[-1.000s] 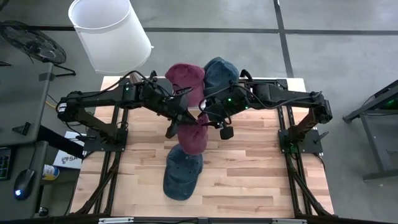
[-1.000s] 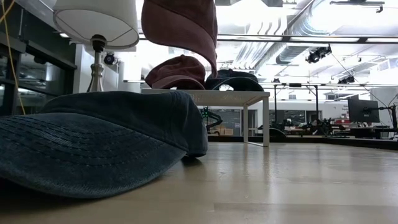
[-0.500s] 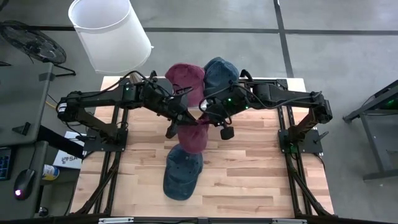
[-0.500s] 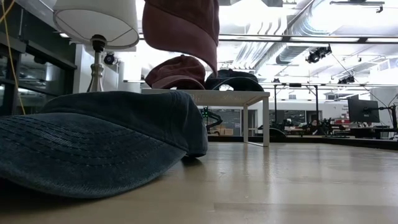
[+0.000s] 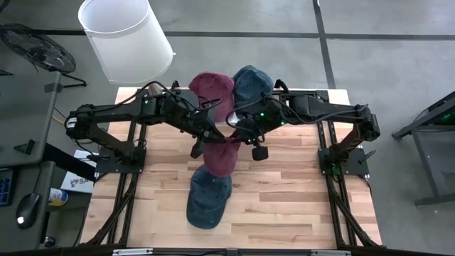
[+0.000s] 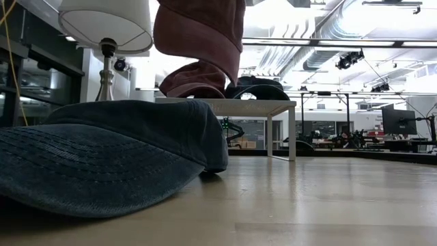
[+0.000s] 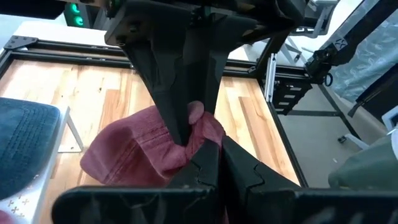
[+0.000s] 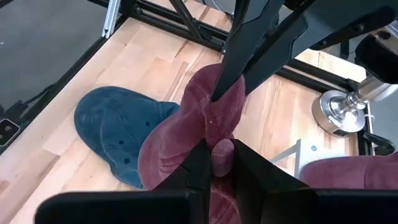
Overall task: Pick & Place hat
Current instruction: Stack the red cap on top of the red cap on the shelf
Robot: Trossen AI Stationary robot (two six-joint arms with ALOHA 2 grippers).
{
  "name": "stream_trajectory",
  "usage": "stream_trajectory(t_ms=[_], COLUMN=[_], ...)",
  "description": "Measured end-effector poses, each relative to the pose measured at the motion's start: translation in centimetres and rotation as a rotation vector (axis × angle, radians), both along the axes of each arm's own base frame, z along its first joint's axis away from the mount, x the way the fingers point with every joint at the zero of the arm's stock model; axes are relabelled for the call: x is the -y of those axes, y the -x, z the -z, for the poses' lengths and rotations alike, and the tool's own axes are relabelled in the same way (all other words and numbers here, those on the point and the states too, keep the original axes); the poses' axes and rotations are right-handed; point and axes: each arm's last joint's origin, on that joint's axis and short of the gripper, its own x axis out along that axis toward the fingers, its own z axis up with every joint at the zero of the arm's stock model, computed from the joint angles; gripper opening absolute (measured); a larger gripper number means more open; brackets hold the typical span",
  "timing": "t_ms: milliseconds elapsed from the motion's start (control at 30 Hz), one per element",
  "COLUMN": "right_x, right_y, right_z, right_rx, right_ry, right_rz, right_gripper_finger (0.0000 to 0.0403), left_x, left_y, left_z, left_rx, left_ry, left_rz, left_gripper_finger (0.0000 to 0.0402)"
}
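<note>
A maroon hat (image 5: 222, 155) hangs in the air between my two grippers over the table's middle; it also shows at the top of the low view (image 6: 200, 34). My left gripper (image 5: 208, 136) and my right gripper (image 5: 237, 135) are both shut on its upper part. A blue hat (image 5: 208, 199) lies flat on the table just near of it. A second maroon hat (image 5: 212, 89) and a second blue hat (image 5: 252, 83) rest on a small white stand (image 6: 225, 104) at the far edge. My left gripper pinches a bunched fold of the maroon hat's cloth (image 7: 184, 140) at its upper end between its two fingers, slanting down from the table's left. The hat hangs below, clear of the table. My right gripper pinches a bunched fold of the same hat's cloth (image 8: 222, 148) at its upper end between its two fingers, slanting down from the table's right, close to the left gripper's fingers (image 8: 239, 65). The hat hangs slack below, above the blue hat.
A lamp with a white shade (image 5: 124, 35) stands at the table's far left corner, its base (image 8: 342, 112) beside the stand. The wooden table (image 5: 298, 206) shows bare wood to the right and left of the near blue hat.
The held maroon hat has sunk a little and spread wider; its lower edge now hangs lower in front of the maroon hat on the stand. My left gripper stays shut on it; my right gripper has closed on it.
</note>
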Motion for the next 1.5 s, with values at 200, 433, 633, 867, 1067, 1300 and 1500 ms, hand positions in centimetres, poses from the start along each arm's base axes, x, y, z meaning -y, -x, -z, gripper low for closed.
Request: stream_trajectory(t_ms=[200, 433, 633, 867, 1067, 1300, 1500], right_x=[0.0, 0.0, 0.1, 0.3, 1.1, 2.9, 3.9], right_y=[0.2, 0.4, 0.5, 0.6, 1.3, 2.2, 2.6], right_z=[0.3, 0.5, 0.6, -0.2, -2.7, -5.2, -7.3], right_rx=[-0.043, -0.074, -0.093, -0.080, -0.013, 0.058, 0.139], right_ry=[-0.024, -0.040, -0.070, -0.080, -0.107, -0.145, -0.154], right_rz=[0.019, 0.037, 0.068, 0.109, 0.154, 0.211, 0.245], right_gripper_finger=[0.0035, 0.0035, 0.0035, 0.0035, 0.0035, 0.0035, 0.0035], left_x=[-0.2, -0.3, -0.4, -0.5, -0.6, -0.6, -0.6], left_y=[-0.1, -0.1, 0.8, 4.2, 7.4, 10.2, 11.3], left_z=[0.0, -0.4, -1.4, -3.4, -4.4, -5.2, -5.0], left_rx=[0.000, 0.043, 0.091, 0.142, 0.142, 0.153, 0.117], left_ry=[-0.031, -0.035, -0.051, -0.076, -0.106, -0.136, -0.161], left_rz=[-0.084, -0.092, -0.142, -0.247, -0.311, -0.356, -0.385], left_gripper_finger=[0.0021, 0.0119, 0.0164, 0.0167, 0.0167, 0.0167, 0.0167])
